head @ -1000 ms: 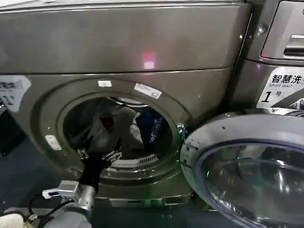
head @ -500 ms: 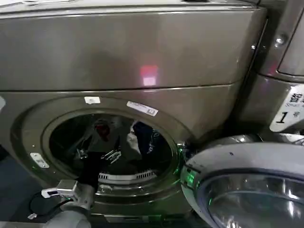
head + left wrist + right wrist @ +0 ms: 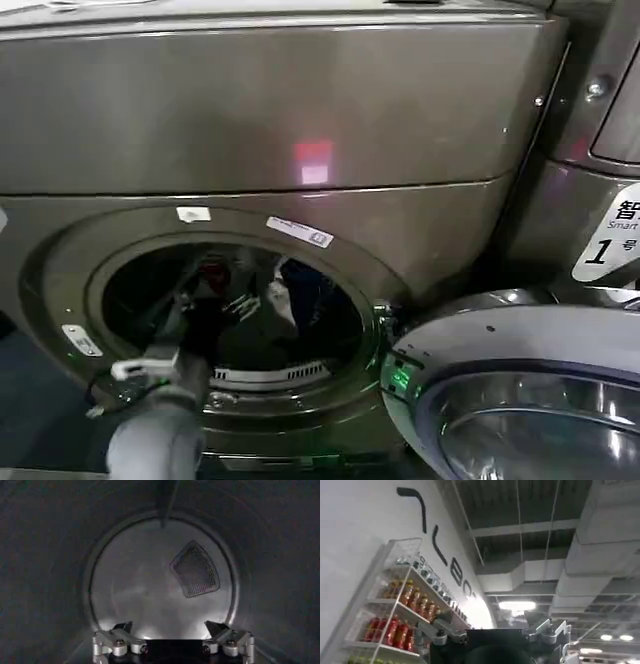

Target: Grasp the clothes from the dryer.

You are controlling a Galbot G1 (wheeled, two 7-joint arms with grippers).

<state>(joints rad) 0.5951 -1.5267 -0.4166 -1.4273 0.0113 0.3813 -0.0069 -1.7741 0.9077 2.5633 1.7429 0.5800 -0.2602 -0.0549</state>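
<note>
The dryer [image 3: 300,110] stands with its round opening facing me, and the clothes [image 3: 290,300] lie inside the drum: a white piece, a dark blue piece and something red [image 3: 214,270]. My left arm [image 3: 160,435] reaches through the opening, and its gripper [image 3: 232,305] is inside the drum just left of the pile. In the left wrist view the left gripper [image 3: 170,626] is open with nothing between its fingers, facing the drum's bare back wall and mesh vent [image 3: 195,569]. My right gripper [image 3: 495,627] is open and points up toward a ceiling.
The dryer's door [image 3: 520,400] hangs open at the lower right, close to the opening. A second machine [image 3: 610,150] with a "1" label stands to the right. A lint grille [image 3: 265,375] lines the lower rim. Shelves of bottles [image 3: 395,620] show in the right wrist view.
My left arm has pushed down and deeper into the drum, its wrist bracket moving toward the rim. The head view rose a second ago, then held almost still.
</note>
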